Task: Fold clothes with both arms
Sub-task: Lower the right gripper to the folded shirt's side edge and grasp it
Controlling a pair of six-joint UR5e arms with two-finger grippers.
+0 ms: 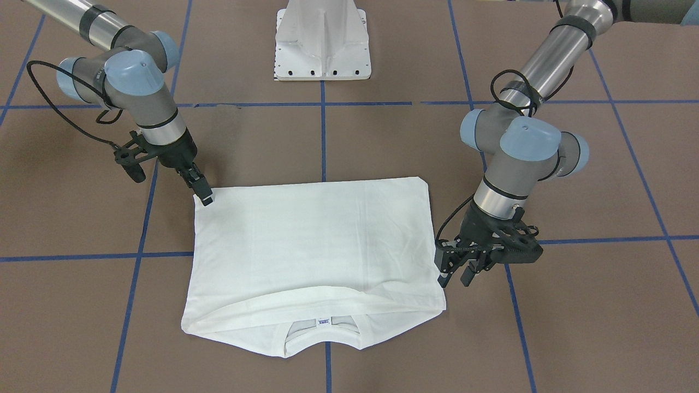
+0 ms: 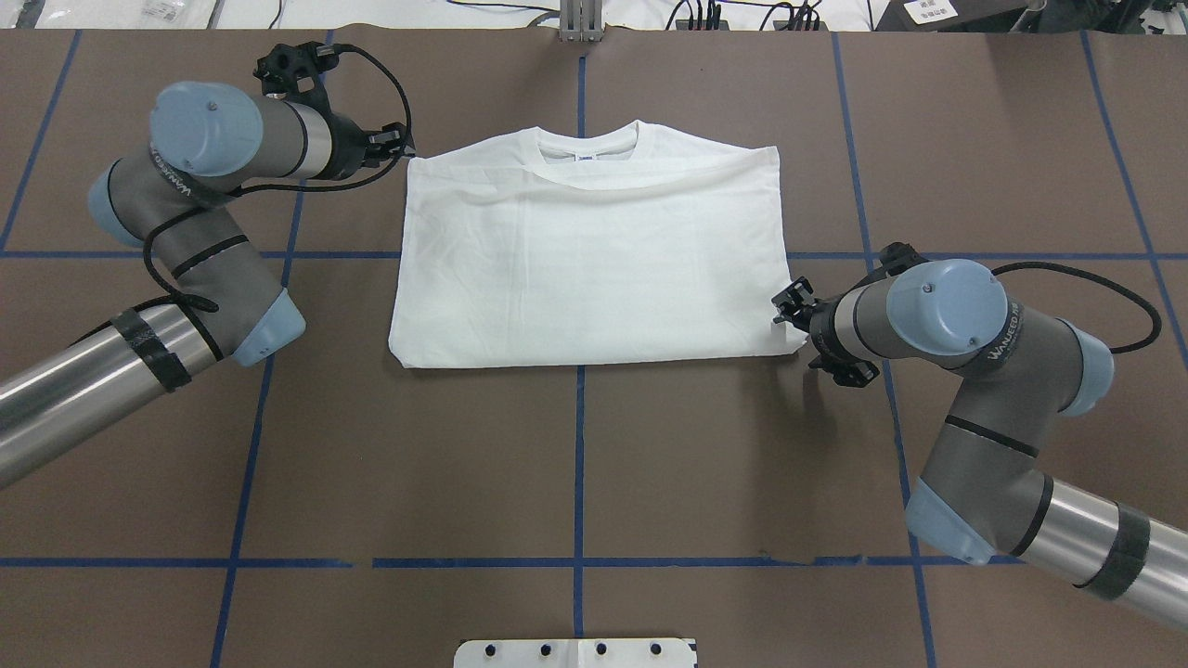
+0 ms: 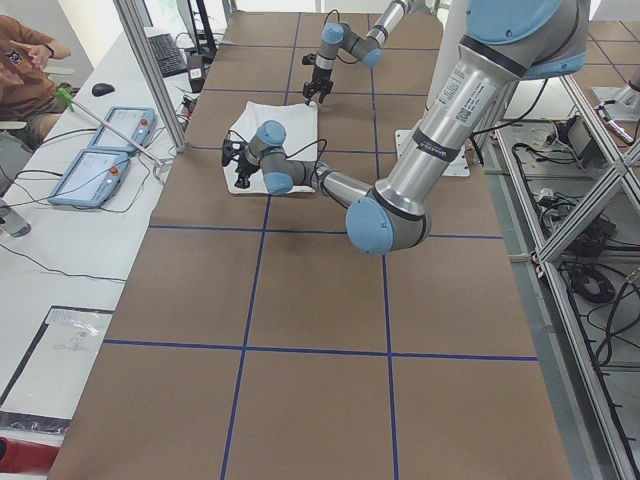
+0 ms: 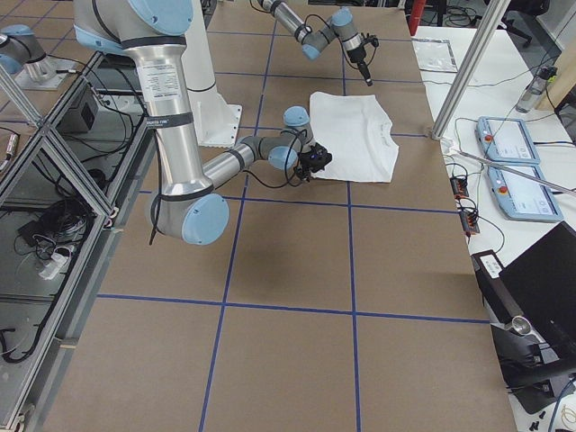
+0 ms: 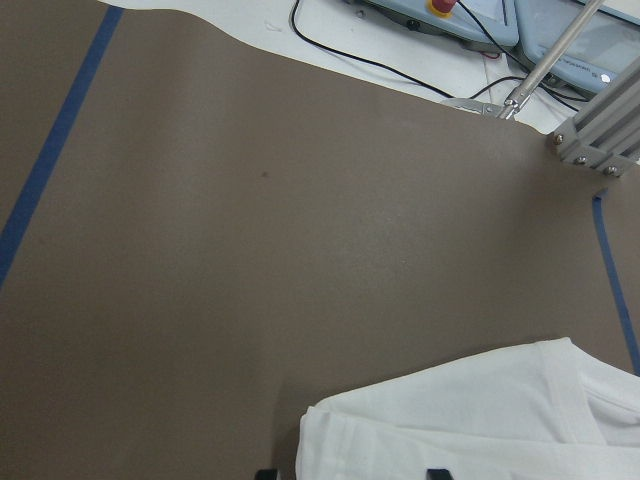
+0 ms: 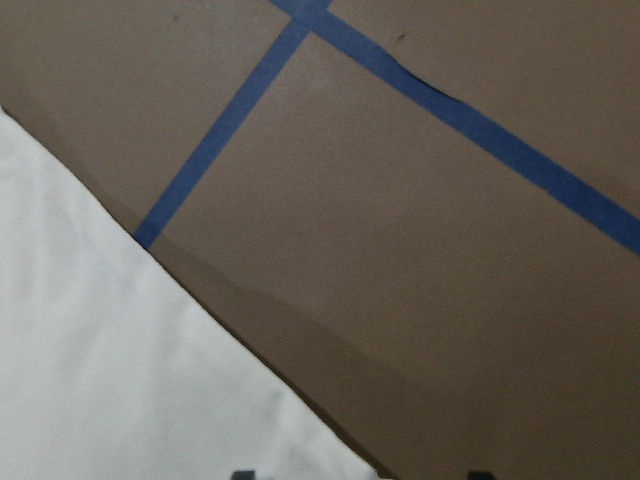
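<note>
The white T-shirt (image 1: 317, 245) lies flat and folded into a rectangle on the brown table (image 2: 575, 445), collar and neck tag (image 1: 324, 322) at the far side from the robot. Black text shows on the arm labels. My left gripper (image 1: 456, 275) is open at the shirt's collar-side corner (image 2: 413, 160). In the left wrist view that corner (image 5: 400, 440) lies between the two spread fingertips. My right gripper (image 1: 205, 194) is open low at the shirt's hem-side corner (image 2: 796, 345). The right wrist view shows the shirt's edge (image 6: 120, 380) running between its spread fingertips.
The white pedestal base (image 1: 322, 43) stands at the robot's side of the table. Blue tape lines (image 2: 580, 464) grid the surface. Operator consoles (image 3: 100, 150) and an aluminium post (image 3: 150, 70) stand beyond the far table edge, near the left gripper.
</note>
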